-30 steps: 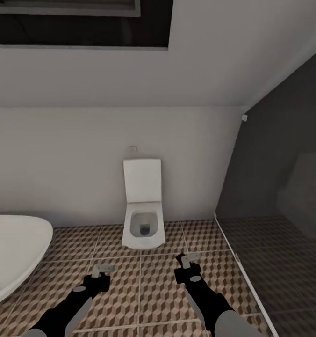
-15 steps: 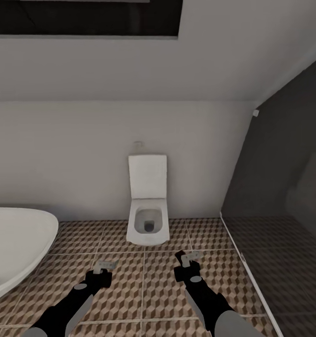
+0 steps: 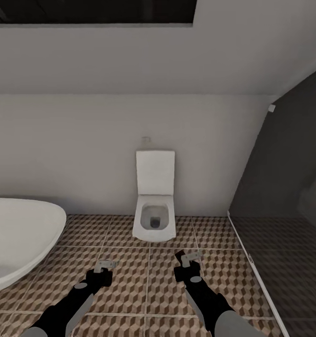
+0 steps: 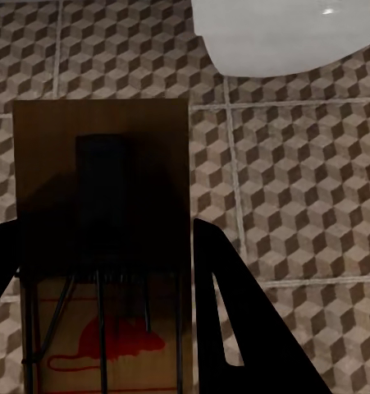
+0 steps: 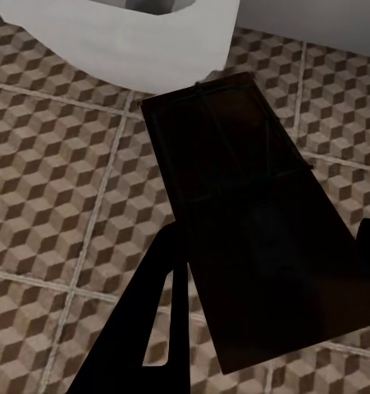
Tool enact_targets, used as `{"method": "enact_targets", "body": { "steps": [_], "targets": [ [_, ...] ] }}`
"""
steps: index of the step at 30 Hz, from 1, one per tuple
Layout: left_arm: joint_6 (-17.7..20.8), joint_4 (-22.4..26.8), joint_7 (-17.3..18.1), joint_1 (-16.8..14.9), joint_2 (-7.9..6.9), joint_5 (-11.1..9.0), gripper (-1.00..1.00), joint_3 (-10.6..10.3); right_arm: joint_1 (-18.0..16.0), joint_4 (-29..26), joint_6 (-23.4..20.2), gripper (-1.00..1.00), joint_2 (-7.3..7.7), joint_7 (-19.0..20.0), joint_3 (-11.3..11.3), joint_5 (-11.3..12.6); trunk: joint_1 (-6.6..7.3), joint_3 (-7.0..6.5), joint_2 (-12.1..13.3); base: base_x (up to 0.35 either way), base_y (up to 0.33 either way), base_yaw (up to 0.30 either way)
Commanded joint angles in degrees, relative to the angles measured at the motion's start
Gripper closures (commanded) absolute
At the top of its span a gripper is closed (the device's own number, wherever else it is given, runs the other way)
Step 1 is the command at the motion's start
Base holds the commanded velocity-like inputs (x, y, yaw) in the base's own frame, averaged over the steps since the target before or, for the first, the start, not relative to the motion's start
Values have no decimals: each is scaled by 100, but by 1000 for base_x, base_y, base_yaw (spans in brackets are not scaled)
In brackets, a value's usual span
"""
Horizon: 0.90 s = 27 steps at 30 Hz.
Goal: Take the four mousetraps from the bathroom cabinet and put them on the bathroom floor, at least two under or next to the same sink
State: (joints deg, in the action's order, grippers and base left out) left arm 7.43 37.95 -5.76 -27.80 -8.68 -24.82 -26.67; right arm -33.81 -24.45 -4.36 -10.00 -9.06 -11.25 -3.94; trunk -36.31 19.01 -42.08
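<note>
Cube-patterned brown/beige tiles of the bathroom floor run up to a plain white wall, w/ a smooth white oval bathtub at my left, a boxy white toilet straight ahead w/ lid up, and a dark glass partition on the right. Both arms reach fwd low over the tiles: my left gripper is clamped on a mousetrap, flat wooden board w/ dark wire parts and red mouse print. My right gripper pinches another mousetrap, dark and shadowed, wire outline just visible.
</note>
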Motion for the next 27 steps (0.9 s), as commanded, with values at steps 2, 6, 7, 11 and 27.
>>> {"method": "enact_targets", "body": {
  "steps": [2, 6, 7, 11, 27],
  "targets": [
    [22, 52, -66, -6, -10, -40, 100, -49, -3, -11, -41, 100, 0, -52, -26, -40, -46, 62, -89, 0, 0, 127],
    [22, 76, -64, -6, -10, -40, 100, -47, -3, -13, -37, 100, 0, -52, -20, -40, -133, 168, -249, 0, 0, 113],
    [22, 79, -62, -6, -10, -40, 100, -45, -3, -14, -36, 100, 0, -52, -17, -40, -155, 195, -289, 0, 0, 71],
    [23, 126, -58, -6, -10, -40, 100, -46, -3, -16, -37, 100, 0, -56, -10, -38, -243, 301, -450, 0, 0, -49],
    [30, 160, -57, -6, -10, -40, 100, -49, -3, -16, -38, 100, 0, -60, -9, -37, -595, 681, -1092, 0, 0, -213]
  ]
}}
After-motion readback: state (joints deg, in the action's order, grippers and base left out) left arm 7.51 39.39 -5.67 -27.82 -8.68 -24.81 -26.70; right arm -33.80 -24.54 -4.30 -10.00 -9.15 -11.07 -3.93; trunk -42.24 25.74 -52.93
